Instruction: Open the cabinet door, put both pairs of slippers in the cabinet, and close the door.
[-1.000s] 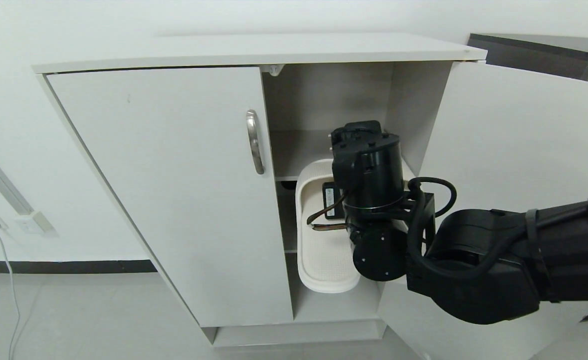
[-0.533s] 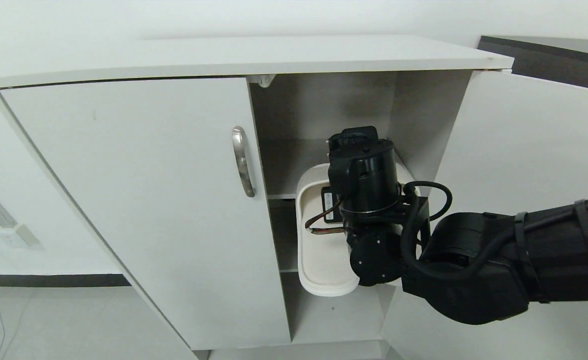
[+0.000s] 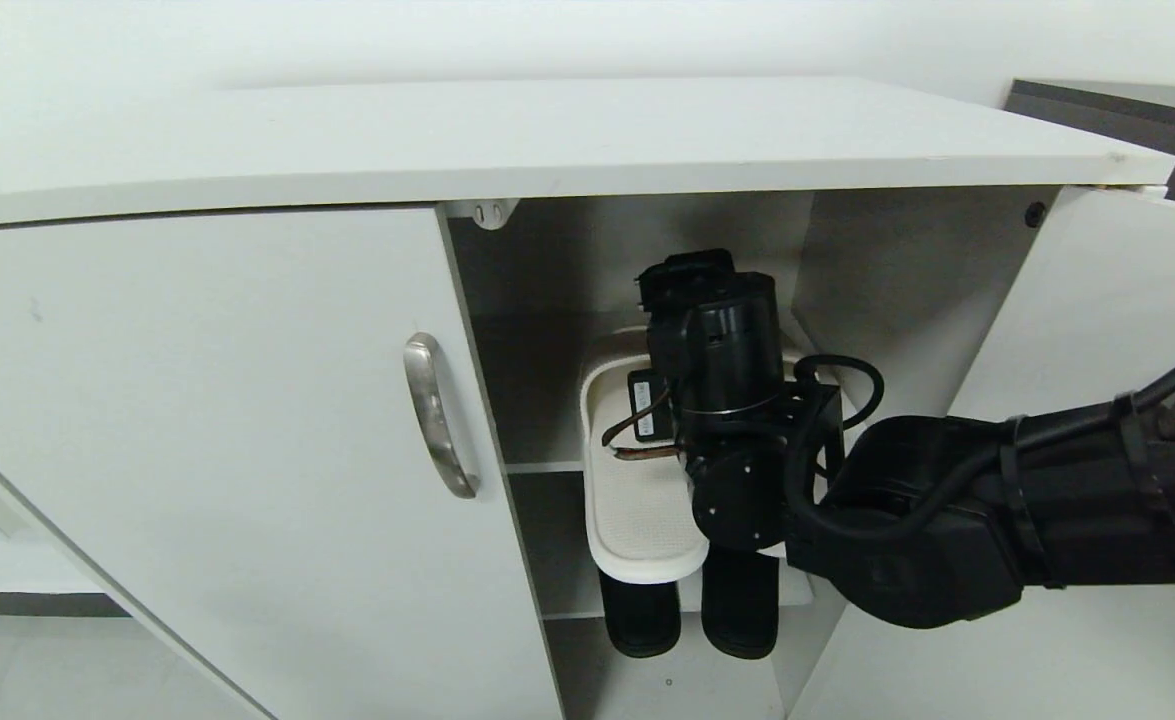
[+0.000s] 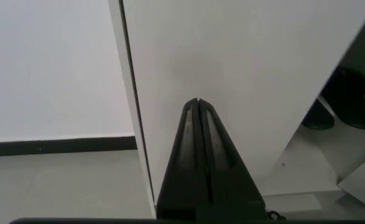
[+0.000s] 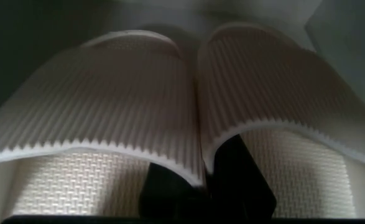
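Note:
The white cabinet (image 3: 547,130) has its left door (image 3: 197,420) closed and its right door (image 3: 1107,330) swung open. My right arm (image 3: 737,400) holds a pair of white slippers (image 3: 637,500) in the opening, footbeds facing out, their toes over the middle shelf. In the right wrist view my right gripper (image 5: 207,177) is shut on the inner edges of the ribbed white slippers' (image 5: 132,93) straps. A pair of black slippers (image 3: 687,605) lies on the shelf below, and the black slippers (image 4: 347,106) also show beside the closed door. My left gripper (image 4: 198,109) is shut and empty, low before the closed left door.
A metal handle (image 3: 437,415) sits on the closed left door. The open right door stands close beside my right arm. A dark piece of furniture (image 3: 1127,120) stands behind the cabinet at the right. Grey floor (image 4: 64,186) lies to the left.
The head camera has moved nearer the cabinet, bringing the black slippers into view. My right arm has carried the white slippers farther in over the middle shelf.

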Robot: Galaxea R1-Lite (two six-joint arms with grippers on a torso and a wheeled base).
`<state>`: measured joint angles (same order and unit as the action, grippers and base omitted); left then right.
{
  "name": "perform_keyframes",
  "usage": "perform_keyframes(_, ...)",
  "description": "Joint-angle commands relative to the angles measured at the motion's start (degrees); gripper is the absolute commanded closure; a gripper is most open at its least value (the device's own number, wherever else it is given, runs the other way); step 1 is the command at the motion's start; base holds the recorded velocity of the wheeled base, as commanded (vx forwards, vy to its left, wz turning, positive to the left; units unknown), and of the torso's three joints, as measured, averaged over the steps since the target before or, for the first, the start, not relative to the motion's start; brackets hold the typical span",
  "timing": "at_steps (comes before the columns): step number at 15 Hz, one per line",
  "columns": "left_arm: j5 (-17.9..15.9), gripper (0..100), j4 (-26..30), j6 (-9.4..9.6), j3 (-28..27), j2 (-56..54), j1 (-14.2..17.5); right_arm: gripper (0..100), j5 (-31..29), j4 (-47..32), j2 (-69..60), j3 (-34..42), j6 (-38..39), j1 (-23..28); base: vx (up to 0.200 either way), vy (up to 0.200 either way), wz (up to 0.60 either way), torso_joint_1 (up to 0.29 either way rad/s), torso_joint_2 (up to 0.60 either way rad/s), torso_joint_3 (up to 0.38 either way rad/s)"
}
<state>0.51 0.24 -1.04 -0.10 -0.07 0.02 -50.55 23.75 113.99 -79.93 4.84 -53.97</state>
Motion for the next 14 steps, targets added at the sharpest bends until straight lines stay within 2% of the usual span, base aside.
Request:
perform_keyframes(1,0.02,100,0.02,-0.02,0.01,0.07,0.06,100,0.02,-0.19,1.32,-2.33,-0.27,0.53,0.0,0.0,0.0,0.0,0.0,0.0)
perform_keyframes(5,0.1,100,-0.07,-0.02,0.01,0.07,0.06,100,0.37,-1.07,4.57,-6.9,-0.53,2.82,0.0,0.0,0.0,0.0,0.0,0.0)
perform_keyframes(9,0.19,100,0.02,-0.11,0.01,0.07,-0.02,100,0.98,-5.38,7.65,-14.64,-0.53,5.28,0.0,0.0,0.0,0.0,0.0,0.0)
perform_keyframes(14,0.19,100,0.02,-0.11,0.01,0.07,0.06,100,4.41,-9.42,10.9,-21.84,-0.53,7.74,0.0,0.0,0.0,0.0,0.0,0.0)
